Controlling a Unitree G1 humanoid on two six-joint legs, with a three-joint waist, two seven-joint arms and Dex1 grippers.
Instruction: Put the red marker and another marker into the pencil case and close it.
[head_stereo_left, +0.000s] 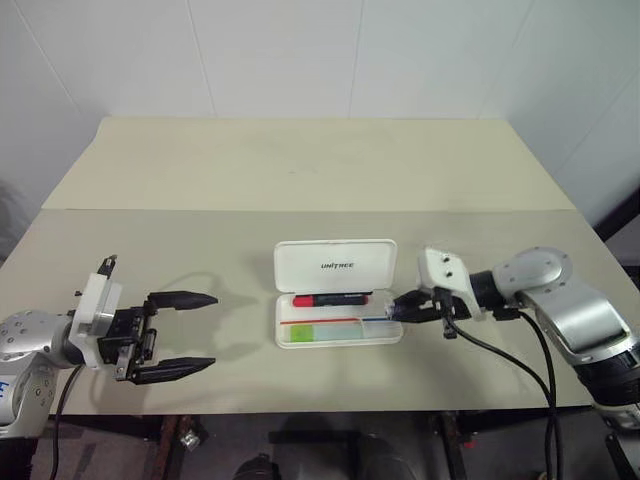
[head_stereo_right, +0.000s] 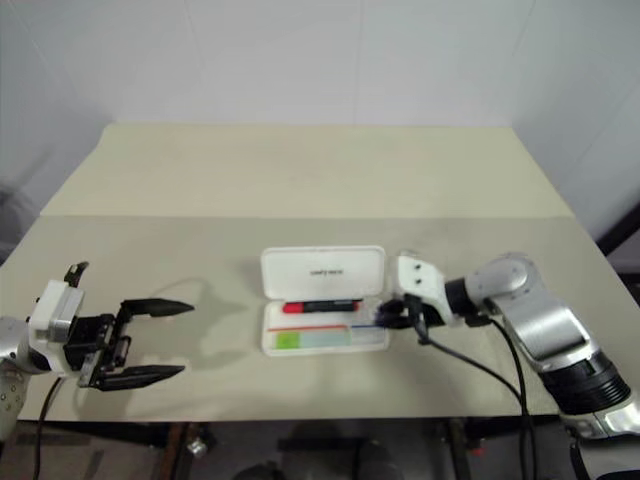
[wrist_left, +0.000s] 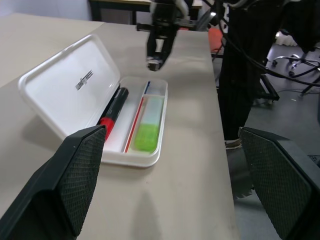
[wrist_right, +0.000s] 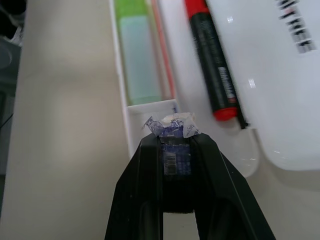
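right end effector (head_stereo_left: 402, 308) beside pencil case (head_stereo_left: 335, 268), possibly touching

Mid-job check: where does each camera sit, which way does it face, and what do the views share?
Head stereo pair: looks forward and down at the table; left gripper open, right gripper shut beside the open pencil case.
Left wrist: looks along its fingers at the case's tray.
Right wrist: looks down past its fingers into the tray.
Shared: red marker and flat green block in the case.
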